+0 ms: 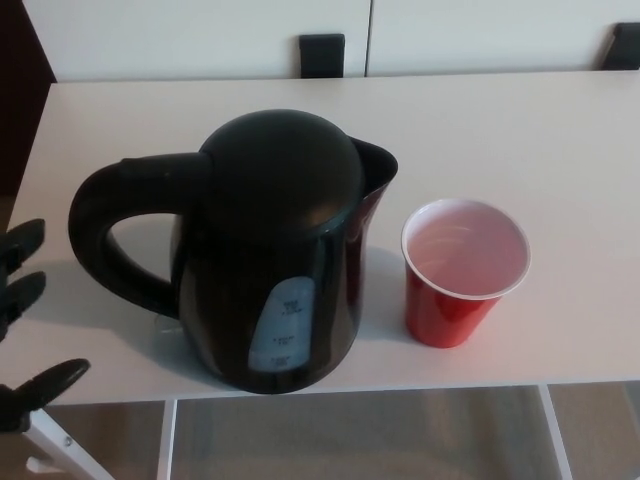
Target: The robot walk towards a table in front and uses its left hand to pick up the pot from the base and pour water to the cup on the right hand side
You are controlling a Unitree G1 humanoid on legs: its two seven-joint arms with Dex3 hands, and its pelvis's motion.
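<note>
The robot's black left hand sits at nine o'clock of the black plastic kettle-shaped pot, fingers spread, holding nothing (handle untouched). The pot stands on the white table, with the red plastic cup at its three o'clock.

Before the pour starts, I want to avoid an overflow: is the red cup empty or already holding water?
Looks empty: the red cup stands upright, its pale inside showing no visible waterline.
</note>
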